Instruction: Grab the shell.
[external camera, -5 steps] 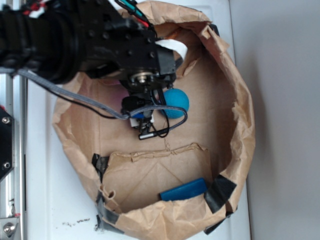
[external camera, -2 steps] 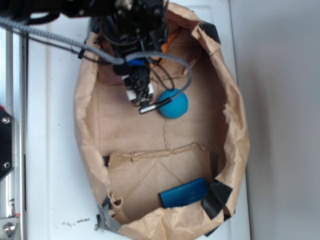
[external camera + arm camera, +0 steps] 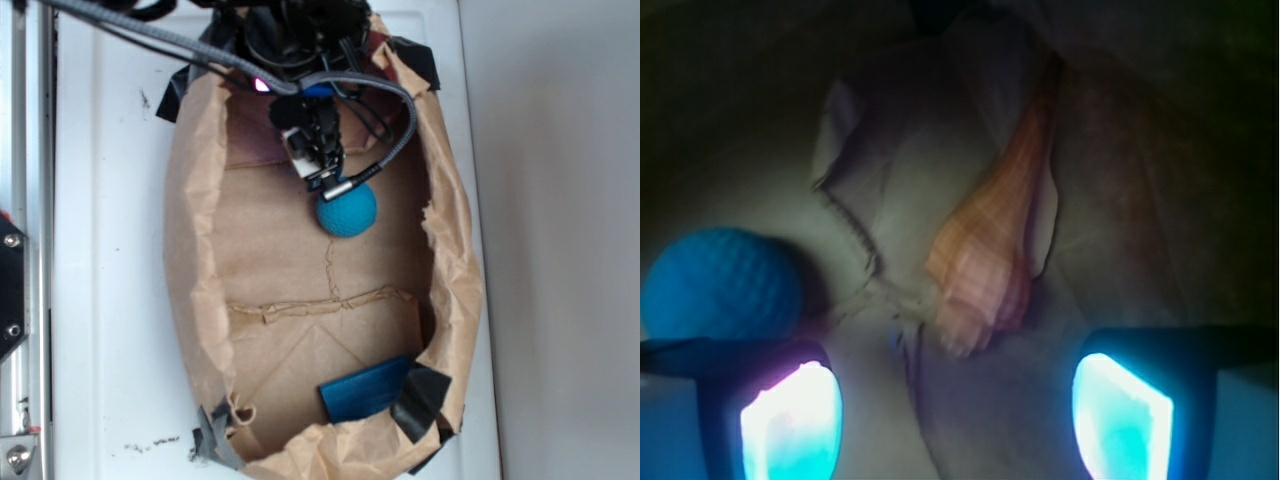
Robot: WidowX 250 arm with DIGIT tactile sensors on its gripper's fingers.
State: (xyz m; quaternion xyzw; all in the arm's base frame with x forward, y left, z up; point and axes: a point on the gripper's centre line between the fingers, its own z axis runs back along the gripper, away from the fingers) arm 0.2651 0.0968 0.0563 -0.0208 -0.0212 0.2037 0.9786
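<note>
- Hand hangs with its two glowing pads spread apart and nothing between them, seen from the wrist.
- Left of it, a blue ball sits on the brown paper bag.
- Ahead, between the pads, the shell lies against a paper fold, its thin point aimed away.
- At the bag's end away from the hand lies a flat blue block.

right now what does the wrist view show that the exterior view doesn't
Only the wrist view shows the shell, lying ahead between the open end effector fingers, not yet gripped. Only the exterior view shows the whole paper bag, the flat blue block near its end away from the hand and the white table. Both show the blue ball and the bag's brown lining.
</note>
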